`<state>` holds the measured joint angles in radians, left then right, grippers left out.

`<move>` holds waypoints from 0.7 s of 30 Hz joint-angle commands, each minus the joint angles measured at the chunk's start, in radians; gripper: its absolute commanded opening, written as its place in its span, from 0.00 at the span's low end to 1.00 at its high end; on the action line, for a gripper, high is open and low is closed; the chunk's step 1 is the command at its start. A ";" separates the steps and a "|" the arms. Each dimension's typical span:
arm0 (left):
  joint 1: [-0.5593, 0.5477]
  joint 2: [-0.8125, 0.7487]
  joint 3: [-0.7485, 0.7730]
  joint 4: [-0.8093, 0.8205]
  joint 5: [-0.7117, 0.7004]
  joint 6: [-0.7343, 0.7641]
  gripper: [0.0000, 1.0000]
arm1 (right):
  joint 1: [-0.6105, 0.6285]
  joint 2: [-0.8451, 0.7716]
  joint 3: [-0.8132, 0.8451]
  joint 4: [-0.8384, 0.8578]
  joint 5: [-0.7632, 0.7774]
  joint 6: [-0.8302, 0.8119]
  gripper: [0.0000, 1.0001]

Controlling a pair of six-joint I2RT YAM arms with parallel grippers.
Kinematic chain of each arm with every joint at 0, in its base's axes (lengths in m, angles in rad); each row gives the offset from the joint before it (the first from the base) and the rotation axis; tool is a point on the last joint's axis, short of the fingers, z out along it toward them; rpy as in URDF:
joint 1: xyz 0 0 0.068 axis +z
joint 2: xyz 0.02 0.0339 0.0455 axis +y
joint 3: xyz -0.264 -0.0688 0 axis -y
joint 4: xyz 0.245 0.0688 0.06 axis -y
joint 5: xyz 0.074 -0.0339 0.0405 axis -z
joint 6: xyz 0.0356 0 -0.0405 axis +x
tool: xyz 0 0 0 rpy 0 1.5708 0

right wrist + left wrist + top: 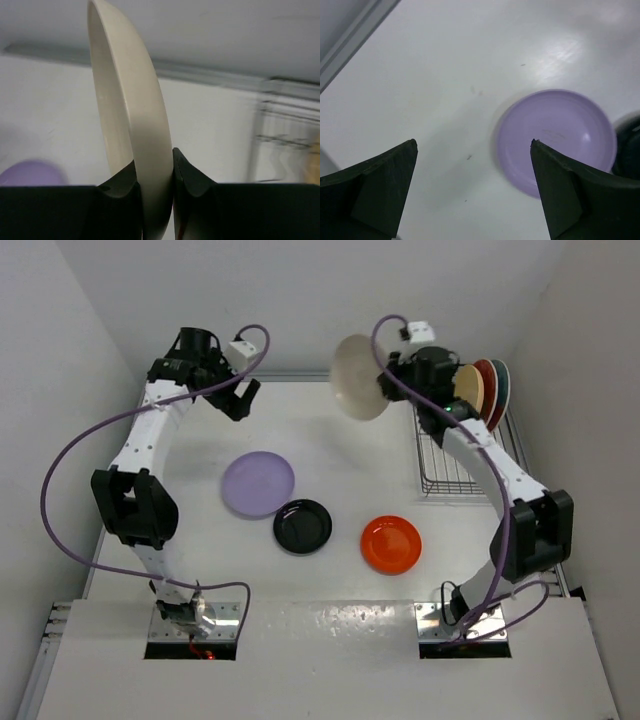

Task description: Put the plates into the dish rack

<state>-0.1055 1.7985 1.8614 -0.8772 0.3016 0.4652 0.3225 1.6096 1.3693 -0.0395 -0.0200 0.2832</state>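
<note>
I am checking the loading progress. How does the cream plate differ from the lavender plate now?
The cream plate stands on edge in the air; the lavender plate lies flat on the table. The right tool clamps the cream plate's rim; the lavender plate lies free. Both are round, shallow, outside the dish rack.

Dish rack (282, 140) blurred, black plate (629, 147) cut off at the edge, racked plates (487, 390) half-hidden behind right arm (480, 452)
</note>
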 commanded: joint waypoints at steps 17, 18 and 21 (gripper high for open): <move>0.024 0.084 -0.232 0.064 -0.188 -0.025 0.93 | -0.298 0.217 0.085 0.276 0.618 -0.423 0.00; 0.024 0.097 -0.232 0.064 -0.188 -0.025 0.93 | -0.296 0.226 0.074 0.280 0.624 -0.426 0.00; 0.033 0.123 -0.260 0.064 -0.199 -0.025 0.93 | -0.296 0.237 0.033 0.303 0.627 -0.423 0.00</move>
<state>-0.0776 1.9038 1.6135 -0.8200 0.1234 0.4366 0.0284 1.8660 1.4185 0.1547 0.5720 -0.1204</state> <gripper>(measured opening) 0.932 0.204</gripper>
